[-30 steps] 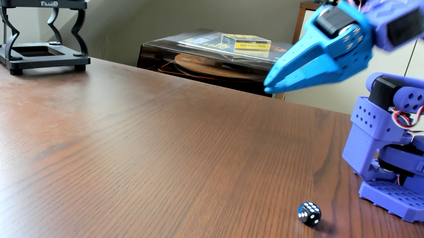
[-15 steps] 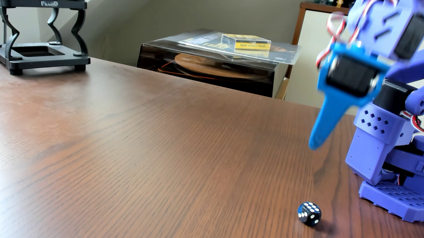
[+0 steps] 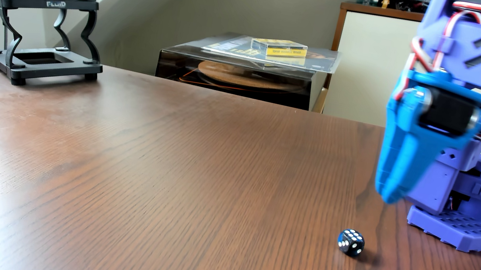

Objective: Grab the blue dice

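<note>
The blue dice (image 3: 351,242) is a small dark navy die with white pips. It lies on the brown wooden table (image 3: 157,182) toward the right front, six pips on top. My gripper (image 3: 389,195) is bright blue and hangs point-down from the purple arm at the right. Its tips are above and a little to the right of the die, clear of it. The two fingers lie together with no gap showing, and nothing is held between them.
The arm's purple base (image 3: 460,229) stands at the table's right edge. A black speaker on a stand (image 3: 41,41) sits at the back left corner. Behind the table is a record player under a clear cover (image 3: 239,74).
</note>
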`<action>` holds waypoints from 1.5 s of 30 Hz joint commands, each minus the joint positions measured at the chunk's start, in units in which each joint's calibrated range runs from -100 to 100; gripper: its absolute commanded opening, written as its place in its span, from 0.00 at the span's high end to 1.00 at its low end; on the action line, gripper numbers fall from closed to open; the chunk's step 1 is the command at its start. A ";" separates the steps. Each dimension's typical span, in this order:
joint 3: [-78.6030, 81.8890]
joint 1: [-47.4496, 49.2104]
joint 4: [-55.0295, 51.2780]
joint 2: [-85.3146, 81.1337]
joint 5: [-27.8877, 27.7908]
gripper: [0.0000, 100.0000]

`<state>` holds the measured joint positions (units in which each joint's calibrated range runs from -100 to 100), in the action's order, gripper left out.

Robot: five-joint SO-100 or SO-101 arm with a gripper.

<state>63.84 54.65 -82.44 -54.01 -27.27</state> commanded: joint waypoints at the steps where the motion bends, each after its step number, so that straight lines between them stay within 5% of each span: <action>1: -1.63 3.20 0.74 0.89 -0.39 0.91; 15: -7.51 -14.80 1.42 17.14 -9.01 0.76; 28: -4.17 3.37 4.59 17.72 -1.96 0.74; 45: -3.80 -8.34 16.82 30.36 -7.48 0.74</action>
<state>60.61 49.61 -66.45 -23.49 -33.07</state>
